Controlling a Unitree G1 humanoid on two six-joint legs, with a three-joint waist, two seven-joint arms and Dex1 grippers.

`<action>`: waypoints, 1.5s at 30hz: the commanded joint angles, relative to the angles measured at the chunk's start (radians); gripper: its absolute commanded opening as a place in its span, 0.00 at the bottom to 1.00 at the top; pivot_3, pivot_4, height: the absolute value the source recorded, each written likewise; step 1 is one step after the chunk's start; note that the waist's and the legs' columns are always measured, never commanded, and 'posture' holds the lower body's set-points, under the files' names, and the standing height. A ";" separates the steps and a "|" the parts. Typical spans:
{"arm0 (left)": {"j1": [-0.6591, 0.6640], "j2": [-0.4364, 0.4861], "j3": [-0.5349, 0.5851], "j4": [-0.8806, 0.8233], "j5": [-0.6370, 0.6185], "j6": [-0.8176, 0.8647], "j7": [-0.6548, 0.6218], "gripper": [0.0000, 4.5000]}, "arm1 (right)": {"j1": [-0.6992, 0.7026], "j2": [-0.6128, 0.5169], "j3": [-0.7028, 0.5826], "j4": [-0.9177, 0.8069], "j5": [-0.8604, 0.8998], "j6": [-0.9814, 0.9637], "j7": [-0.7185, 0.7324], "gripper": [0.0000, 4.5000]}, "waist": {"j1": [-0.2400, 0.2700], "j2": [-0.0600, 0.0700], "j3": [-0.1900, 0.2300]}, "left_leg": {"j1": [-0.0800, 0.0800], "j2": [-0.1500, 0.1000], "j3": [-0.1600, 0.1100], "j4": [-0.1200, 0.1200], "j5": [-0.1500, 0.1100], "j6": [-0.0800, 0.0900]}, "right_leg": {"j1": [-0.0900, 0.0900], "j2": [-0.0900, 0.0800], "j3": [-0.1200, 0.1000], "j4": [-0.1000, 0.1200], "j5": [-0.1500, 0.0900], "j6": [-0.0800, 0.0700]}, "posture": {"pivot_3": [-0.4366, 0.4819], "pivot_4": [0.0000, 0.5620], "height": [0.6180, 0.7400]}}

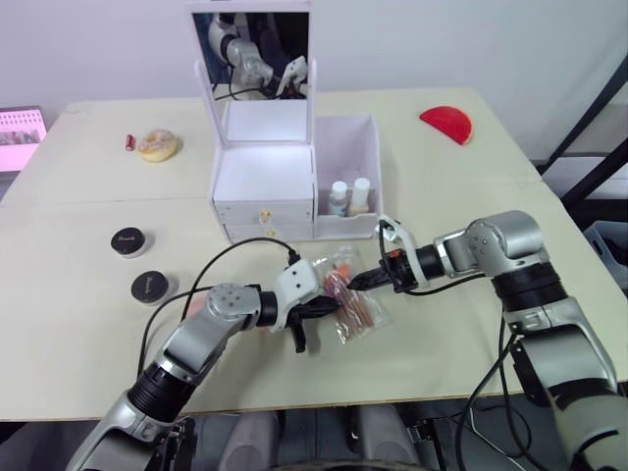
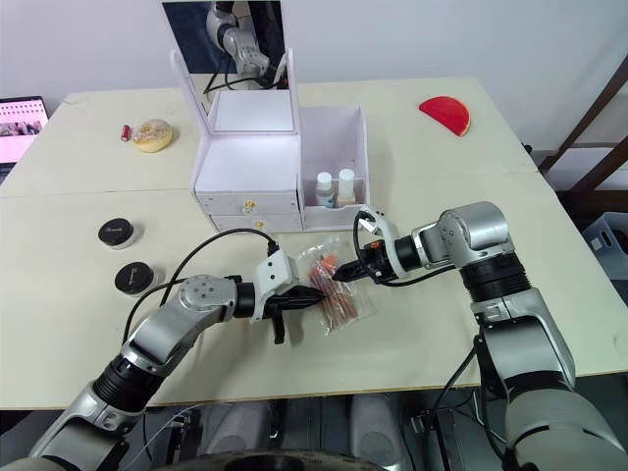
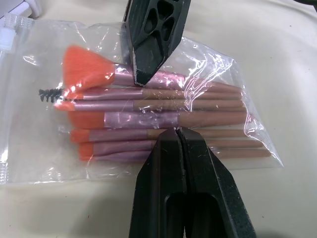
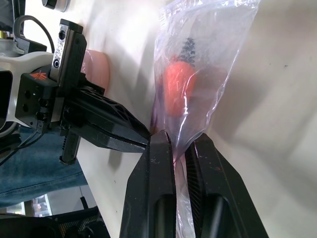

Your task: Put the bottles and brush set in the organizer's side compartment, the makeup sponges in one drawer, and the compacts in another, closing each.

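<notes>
1. Your brush set (image 1: 351,300) is in a clear plastic bag lying on the table (image 1: 451,343), just in front of the organizer (image 1: 285,177) and between the two grippers. The orange bristle ends point toward the organizer.
2. Your right gripper (image 1: 359,282) is clamped on the bag: the right wrist view shows the plastic pinched between its two fingers (image 4: 148,198), with the orange brush heads farther up inside the bag.
3. Your left gripper (image 1: 328,310) is at the bag's other side. In the left wrist view its two fingers (image 3: 163,188) are pressed together, tips at the brush handles (image 3: 198,119). You cannot tell from here whether any plastic is caught between them.
4. In that same wrist view, the right gripper's finger (image 3: 151,39) comes in from the far side, its tip on the bag over the pink ferrules.
5. Two bottles (image 1: 349,197) with white caps stand upright in the organizer's side compartment (image 1: 345,147), toward its front wall.
6. The organizer's mirror lid (image 1: 252,54) stands open. The two front drawers (image 1: 263,218) look pushed in.
7. Two black round compacts (image 1: 129,241) (image 1: 149,287) sit on the table well to your left of the organizer, near each other but apart.
8. A pink makeup sponge (image 4: 96,67) lies on the table just behind the left gripper.
9. On the far side of the table: a small red tube (image 1: 129,142) beside a yellowish round item (image 1: 157,145) at far left, and a red half-round object (image 1: 446,123) at far right.
</notes>
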 commanded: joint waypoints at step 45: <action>0.112 0.364 0.806 -0.437 -0.751 0.310 0.135 0.99 | -0.335 0.065 -0.338 0.358 -0.147 -1.042 0.040 0.00 | -0.004 -0.001 0.003 | -0.004 0.001 0.003 -0.009 0.000 0.000 | -0.002 0.000 0.002 -0.015 0.002 -0.001 | 0.48 0.27 1.00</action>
